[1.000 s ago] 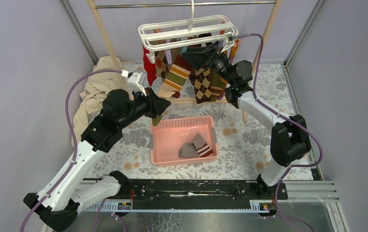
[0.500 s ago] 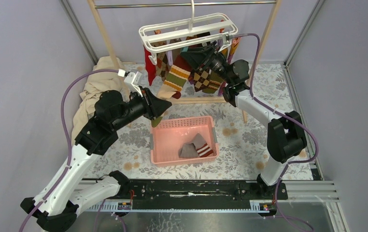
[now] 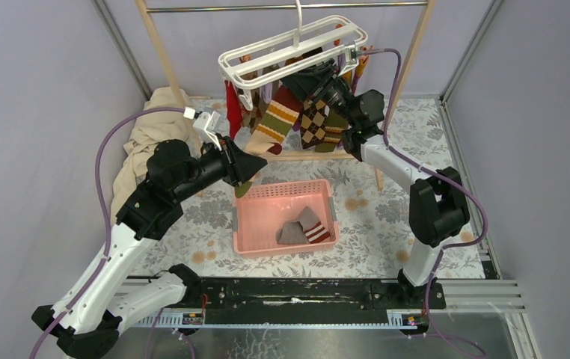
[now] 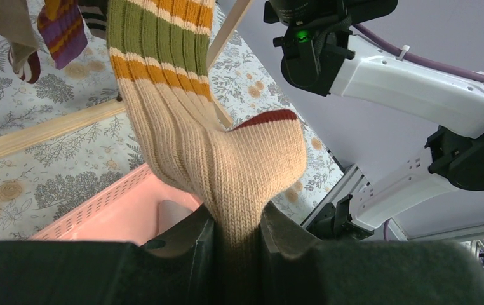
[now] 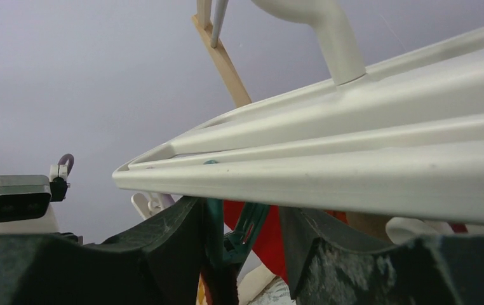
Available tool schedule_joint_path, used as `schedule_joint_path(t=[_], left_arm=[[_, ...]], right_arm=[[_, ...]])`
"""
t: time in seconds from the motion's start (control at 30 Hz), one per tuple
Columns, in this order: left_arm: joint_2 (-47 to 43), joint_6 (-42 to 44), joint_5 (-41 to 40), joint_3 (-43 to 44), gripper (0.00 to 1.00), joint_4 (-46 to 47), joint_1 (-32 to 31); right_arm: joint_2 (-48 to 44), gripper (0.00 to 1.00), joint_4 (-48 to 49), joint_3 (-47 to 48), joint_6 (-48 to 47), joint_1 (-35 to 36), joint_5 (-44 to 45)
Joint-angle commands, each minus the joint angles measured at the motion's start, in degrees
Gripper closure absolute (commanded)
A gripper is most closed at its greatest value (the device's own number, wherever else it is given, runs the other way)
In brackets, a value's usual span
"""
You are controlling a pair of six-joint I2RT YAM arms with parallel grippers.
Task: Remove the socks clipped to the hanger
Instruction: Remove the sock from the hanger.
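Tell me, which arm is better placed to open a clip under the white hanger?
Right. The right fingers flank a teal clip just under the hanger bars. The left fingers are well above the pink basket, shut on the beige striped sock toe.

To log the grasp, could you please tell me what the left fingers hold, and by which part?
The beige striped sock, pinched at its foot end, past the heel, between the left fingers.
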Motion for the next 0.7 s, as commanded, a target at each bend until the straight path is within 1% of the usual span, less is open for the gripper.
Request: schedule_joint_path(t=[0.0,0.13,0.4,0.47,0.5,0.53,0.6,0.67], left_arm=[[-0.75,0.03,1.09,0.29,0.71,0.92,-0.35],[-0.76,0.12,0.99,-0.07,0.71,0.86,-0.39],[-0.58,0.30,0.99,-0.59,0.71,0.65,-0.38],[-0.51,0.30,1.06,-0.72,0.71,0.65,-0.39],[-0.49,0.30,1.20,-0.81,0.71,0.69,-0.33],[-0.42,0.22,1.48,-0.82,0.71,0.74,-0.40],[-0.17,0.06,2.36,-1.17,0.71,0.91,-0.41],[-0.05,-0.27,2.93,-1.74,0.71,1.29,-0.36]], right_arm=[[0.62,0.52,4.99,3.20,1.81,0.40,-0.19],[0.68,0.60,5.34,2.96,2.03,0.40,-0.36],[0.64,0.84,4.03,3.63,2.03,0.39,-0.55],[0.50,0.87,3.59,3.56,1.70,0.39,-0.44],[0.43,0.86,3.42,3.50,1.71,0.39,-0.44],[0.34,0.81,3.09,3.36,1.60,0.40,-0.52],[-0.31,0.56,2.46,2.51,1.35,0.40,-0.39],[-1.12,0.36,1.81,1.23,1.14,0.40,-0.58]])
